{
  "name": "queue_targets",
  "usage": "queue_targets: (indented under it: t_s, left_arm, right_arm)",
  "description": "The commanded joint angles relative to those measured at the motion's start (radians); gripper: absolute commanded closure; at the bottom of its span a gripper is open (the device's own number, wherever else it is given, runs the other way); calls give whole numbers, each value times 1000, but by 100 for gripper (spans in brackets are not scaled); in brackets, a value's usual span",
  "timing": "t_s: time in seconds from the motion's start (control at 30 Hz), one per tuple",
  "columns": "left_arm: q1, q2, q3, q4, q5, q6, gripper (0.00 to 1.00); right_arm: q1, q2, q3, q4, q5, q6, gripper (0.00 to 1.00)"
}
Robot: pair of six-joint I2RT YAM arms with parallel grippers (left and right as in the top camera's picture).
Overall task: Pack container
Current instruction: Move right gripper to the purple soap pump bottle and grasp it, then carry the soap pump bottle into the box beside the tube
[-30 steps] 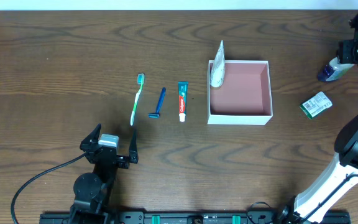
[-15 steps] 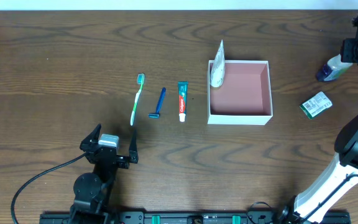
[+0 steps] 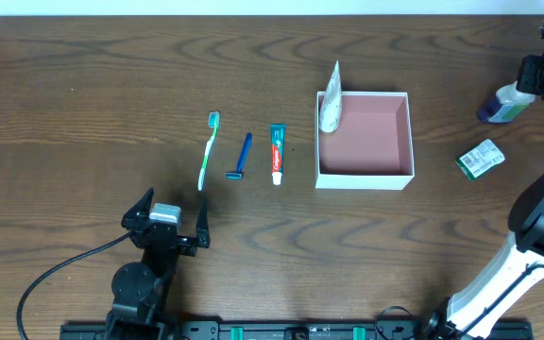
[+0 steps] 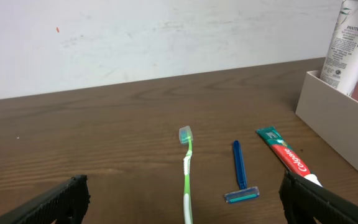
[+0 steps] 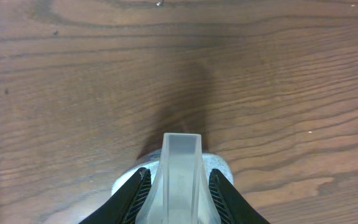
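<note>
The container [image 3: 412, 151] is a square white-walled box with a dusty-pink inside, right of centre; a white tube [image 3: 331, 106] leans in its far-left corner and shows in the left wrist view [image 4: 352, 43]. A green toothbrush [image 3: 208, 151], a blue razor [image 3: 242, 156] and a red toothpaste tube [image 3: 276, 153] lie in a row to its left. My right gripper [image 3: 529, 87] is shut on a clear spray bottle [image 3: 501, 108] at the far right; its cap sits between the jaws [image 5: 180, 180]. My left gripper [image 3: 170, 225] is open and empty, near the front.
A small green-and-white packet [image 3: 481, 159] lies right of the container. The container's white wall [image 4: 337, 115] is at the right edge of the left wrist view, with the toothbrush [image 4: 187, 171], razor [image 4: 240, 174] and toothpaste [image 4: 288, 157] ahead of the open fingers.
My right gripper has closed on the spray bottle. The left arm has not moved.
</note>
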Motion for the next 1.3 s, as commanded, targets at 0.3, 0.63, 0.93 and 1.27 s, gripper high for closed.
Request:
queue_targets:
  t_s: [0.3,0.63,0.93,1.27]
  left_arm:
    - [6,-6,-32,-15,-1,16,2]
    - [6,-6,-32,-15,-1,16,2]
    - [6,-6,-32,-15,-1,16,2]
    - [6,-6,-32,-15,-1,16,2]
  right_arm:
    - [55,-237,71,-25,-240,125,77]
    - [217,-412,71,-98,-232,163,75]
    - [358,-398,59,-207,-232,220,75]
    - [485,-304,55,-208,-219,221,74]
